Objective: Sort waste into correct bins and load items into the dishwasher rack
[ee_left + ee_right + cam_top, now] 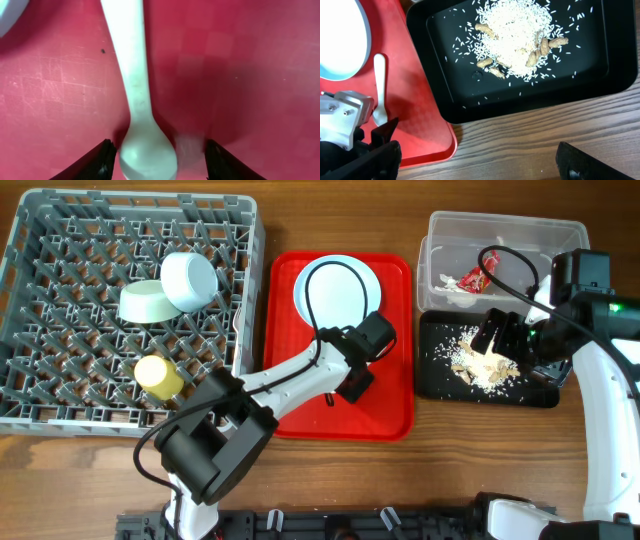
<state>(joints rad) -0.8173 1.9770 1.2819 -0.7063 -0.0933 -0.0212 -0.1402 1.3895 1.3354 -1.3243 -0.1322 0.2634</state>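
While my left end effector point(161, 160) hangs half open over the red tray point(260, 75), it straddles the white spoon point(134, 85) lying flat there, not gripping it. My right end effector point(477, 155) gapes wide and empty above the black tray point(445, 90) of rice point(512, 30).

From my feed the red tray point(55, 85) looks like scuffed, scratched plastic, the white spoon point(134, 75) smooth matt plastic, and the table point(520, 142) is grainy wood.
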